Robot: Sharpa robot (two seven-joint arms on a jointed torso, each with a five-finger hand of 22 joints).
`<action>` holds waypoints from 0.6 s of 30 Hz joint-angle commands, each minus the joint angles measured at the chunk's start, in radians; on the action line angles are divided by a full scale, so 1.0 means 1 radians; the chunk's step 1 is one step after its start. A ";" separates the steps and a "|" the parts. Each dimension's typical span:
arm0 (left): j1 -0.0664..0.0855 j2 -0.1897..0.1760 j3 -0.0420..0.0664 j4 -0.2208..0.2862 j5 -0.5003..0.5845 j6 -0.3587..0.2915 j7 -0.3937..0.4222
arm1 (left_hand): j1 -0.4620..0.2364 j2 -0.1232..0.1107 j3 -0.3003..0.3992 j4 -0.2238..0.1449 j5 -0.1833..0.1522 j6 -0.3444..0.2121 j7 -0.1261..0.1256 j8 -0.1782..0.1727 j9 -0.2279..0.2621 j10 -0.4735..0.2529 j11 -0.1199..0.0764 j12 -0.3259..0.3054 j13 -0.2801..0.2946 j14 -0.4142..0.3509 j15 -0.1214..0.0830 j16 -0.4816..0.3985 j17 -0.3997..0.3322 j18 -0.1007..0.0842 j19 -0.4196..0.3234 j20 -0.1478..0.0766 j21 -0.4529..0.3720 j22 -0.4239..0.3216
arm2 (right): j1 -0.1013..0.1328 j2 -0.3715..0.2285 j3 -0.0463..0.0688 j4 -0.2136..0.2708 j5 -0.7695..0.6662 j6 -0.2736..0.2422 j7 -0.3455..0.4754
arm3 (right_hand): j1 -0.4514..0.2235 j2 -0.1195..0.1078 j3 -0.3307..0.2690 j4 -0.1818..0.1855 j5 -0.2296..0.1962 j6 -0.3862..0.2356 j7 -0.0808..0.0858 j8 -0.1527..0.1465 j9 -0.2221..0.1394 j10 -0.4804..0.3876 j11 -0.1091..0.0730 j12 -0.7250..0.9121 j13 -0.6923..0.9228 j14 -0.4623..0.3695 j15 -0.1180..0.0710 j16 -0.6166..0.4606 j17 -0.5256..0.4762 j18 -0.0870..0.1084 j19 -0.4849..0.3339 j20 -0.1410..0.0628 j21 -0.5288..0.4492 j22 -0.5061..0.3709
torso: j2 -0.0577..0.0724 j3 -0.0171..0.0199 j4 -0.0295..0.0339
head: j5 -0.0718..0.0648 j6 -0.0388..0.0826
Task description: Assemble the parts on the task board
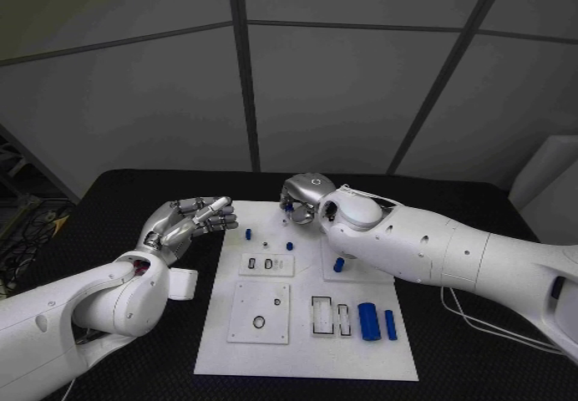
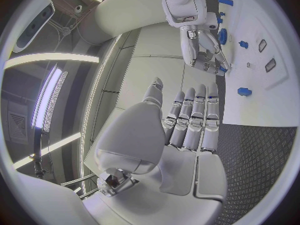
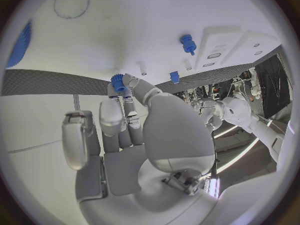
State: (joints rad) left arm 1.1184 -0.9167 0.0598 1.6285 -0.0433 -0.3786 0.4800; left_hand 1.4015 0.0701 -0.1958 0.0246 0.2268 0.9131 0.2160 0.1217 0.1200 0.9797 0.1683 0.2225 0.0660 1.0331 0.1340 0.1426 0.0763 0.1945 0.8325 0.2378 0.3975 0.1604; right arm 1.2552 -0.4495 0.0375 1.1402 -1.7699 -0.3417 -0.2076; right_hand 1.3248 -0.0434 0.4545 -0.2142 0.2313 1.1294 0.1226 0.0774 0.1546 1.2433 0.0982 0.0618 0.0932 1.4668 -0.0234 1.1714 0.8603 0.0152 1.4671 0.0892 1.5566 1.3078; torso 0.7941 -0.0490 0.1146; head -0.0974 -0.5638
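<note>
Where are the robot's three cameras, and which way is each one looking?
Head view: on the robot's head, looking down at the task board; both white arms show.
Left wrist view: behind the left hand, facing along its straight fingers toward the board.
Right wrist view: behind the right hand, whose fingers pinch a blue part above the board.
Shared: all three show the white board and blue parts.

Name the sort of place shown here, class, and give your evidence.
Probably a robotics lab or test cell: a black table walled by plain grey panels, a white task board with blue parts, and two robot hands.
</note>
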 commanded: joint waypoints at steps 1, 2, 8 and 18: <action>0.002 0.000 0.001 0.000 -0.006 0.014 0.003 | -0.002 0.005 -0.005 -0.001 -0.004 0.005 0.004 -0.002 -0.001 0.003 0.004 -0.003 -0.001 0.000 0.005 -0.006 -0.001 -0.014 -0.003 0.006 -0.004 -0.001 | 0.001 -0.002 -0.001 -0.001 -0.004 0.039 0.002 | -0.003 -0.010 0.007 0.003 -0.006 -0.001 0.004 -0.004 0.001 0.032 -0.039 0.000 0.039 -0.005 -0.001 0.004 -0.001 -0.009 0.085 -0.003 0.003 0.235 | 0.000 0.0000 -0.0010 | 0.000 -0.001; 0.002 0.000 0.001 0.000 -0.006 0.014 0.003 | -0.002 0.005 -0.005 -0.001 -0.004 0.005 0.004 -0.002 -0.001 0.003 0.004 -0.003 -0.001 0.000 0.005 -0.006 -0.001 -0.014 -0.003 0.006 -0.004 -0.001 | 0.001 -0.002 -0.001 -0.001 -0.003 0.040 0.002 | -0.004 -0.010 0.007 0.003 -0.007 -0.001 0.004 -0.004 0.002 0.032 -0.039 0.000 0.039 -0.005 -0.001 0.004 -0.002 -0.009 0.085 -0.003 0.003 0.235 | 0.001 0.0001 -0.0011 | 0.001 -0.001; 0.002 0.001 0.001 0.000 -0.006 0.015 0.003 | -0.002 0.005 -0.005 -0.001 -0.004 0.005 0.004 -0.002 -0.001 0.003 0.004 -0.003 -0.001 0.000 0.005 -0.006 -0.001 -0.014 -0.003 0.006 -0.004 -0.001 | 0.001 -0.003 -0.001 -0.002 -0.002 0.041 0.002 | -0.009 -0.014 0.009 0.006 -0.008 -0.003 0.005 -0.006 0.003 0.027 -0.038 -0.002 0.039 -0.006 -0.001 0.003 -0.005 -0.008 0.084 -0.002 0.002 0.233 | 0.001 0.0005 0.0004 | 0.001 -0.002; 0.002 0.000 0.001 -0.001 -0.006 0.014 0.002 | -0.003 0.005 -0.006 -0.002 -0.005 0.005 0.004 -0.004 -0.001 0.003 0.004 -0.005 -0.001 0.000 0.006 -0.008 -0.001 -0.014 -0.003 0.007 -0.004 -0.002 | 0.001 0.002 -0.001 -0.014 0.020 -0.002 0.017 | -0.028 -0.104 -0.021 0.042 -0.104 -0.194 0.070 -0.015 -0.032 -0.285 0.035 -0.002 -0.030 -0.074 0.057 -0.171 -0.264 0.048 -0.079 0.050 -0.118 -0.018 | 0.001 0.0002 -0.0001 | 0.000 0.000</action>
State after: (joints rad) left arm 1.1188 -0.9168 0.0598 1.6265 -0.0433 -0.3766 0.4790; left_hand 1.4015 0.0700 -0.1958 0.0246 0.2268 0.9131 0.2160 0.1217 0.1201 0.9797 0.1683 0.2225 0.0660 1.0331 0.1340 0.1384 0.0764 0.1946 0.8325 0.2378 0.3975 0.1593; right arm 1.2532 -0.4489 0.0358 1.1260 -1.7614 -0.3275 -0.2049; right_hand 1.2952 -0.1374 0.4481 -0.1795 0.1385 0.9489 0.1885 0.0626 0.1259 0.9798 0.1283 0.0637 0.0667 1.3980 0.0308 1.0107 0.6108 0.0546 1.3965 0.1344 1.4460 1.2964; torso 0.7951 -0.0489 0.1145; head -0.0971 -0.5638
